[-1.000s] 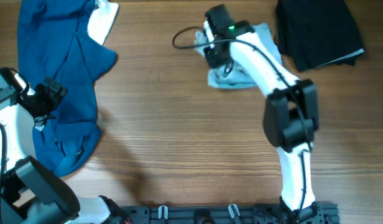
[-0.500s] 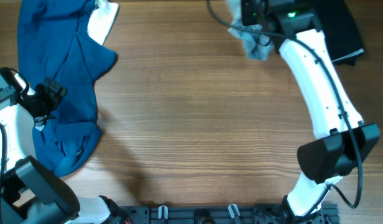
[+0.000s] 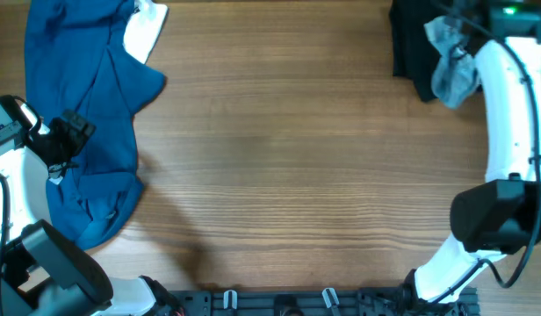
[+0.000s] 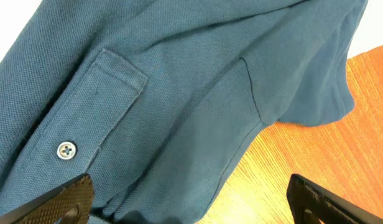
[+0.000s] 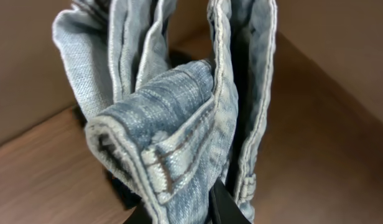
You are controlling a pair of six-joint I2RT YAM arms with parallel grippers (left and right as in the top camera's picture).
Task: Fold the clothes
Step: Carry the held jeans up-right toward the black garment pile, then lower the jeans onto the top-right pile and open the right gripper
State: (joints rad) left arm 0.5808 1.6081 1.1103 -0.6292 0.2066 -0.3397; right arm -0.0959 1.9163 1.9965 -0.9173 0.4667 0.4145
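**Shorts bundled in the grip, not yet laid down**

The right gripper (image 5: 176, 206) is clenched on the pale, faded blue denim shorts (image 5: 173, 118). Their stitched hems and seams stand out from between its fingers in several doubled layers. The bundle appears lifted off the brown wooden table (image 3: 279, 158). It hangs just over the near edge of a black folded cloth (image 3: 411, 39) that lies beneath and beyond the fingers.

Well away across the bare wood, the left gripper (image 4: 190, 186) has its fingers spread wide, grasping nothing. Directly under them is a rumpled deep-blue polo shirt (image 4: 179, 81), and a white cloth (image 3: 147, 31) lies past the shirt.

The shorts seem largely gathered already, though loosely. What remains is to set them down flat, release them, and perhaps square the layers.
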